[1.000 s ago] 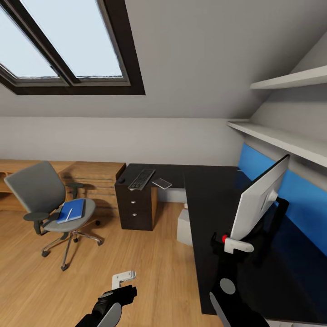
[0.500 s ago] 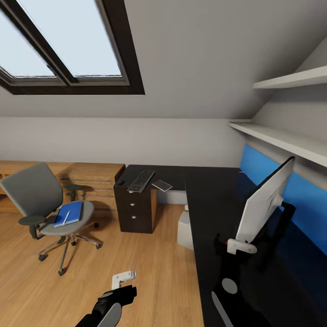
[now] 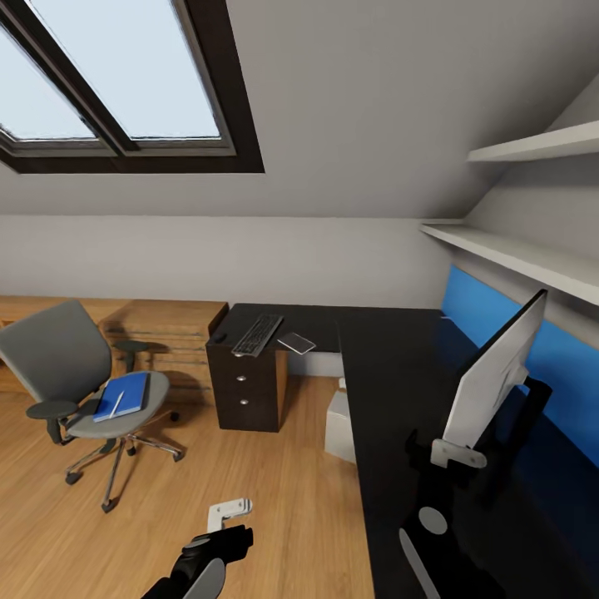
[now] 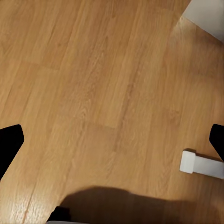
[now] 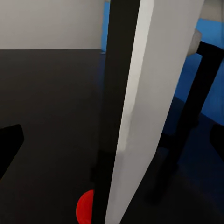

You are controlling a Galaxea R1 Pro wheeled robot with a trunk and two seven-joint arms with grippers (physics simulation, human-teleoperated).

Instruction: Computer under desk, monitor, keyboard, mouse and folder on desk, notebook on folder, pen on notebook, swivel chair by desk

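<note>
Monitor stands on desk; swivel chair apart.

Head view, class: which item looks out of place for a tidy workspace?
The blue folder lies on the swivel chair seat, away from the desk. The monitor stands edge-on, the right gripper at its lower corner.

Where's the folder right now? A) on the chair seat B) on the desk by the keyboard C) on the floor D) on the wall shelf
A: in the head view the blue folder lies flat on the grey chair seat, away from the desk.
</note>
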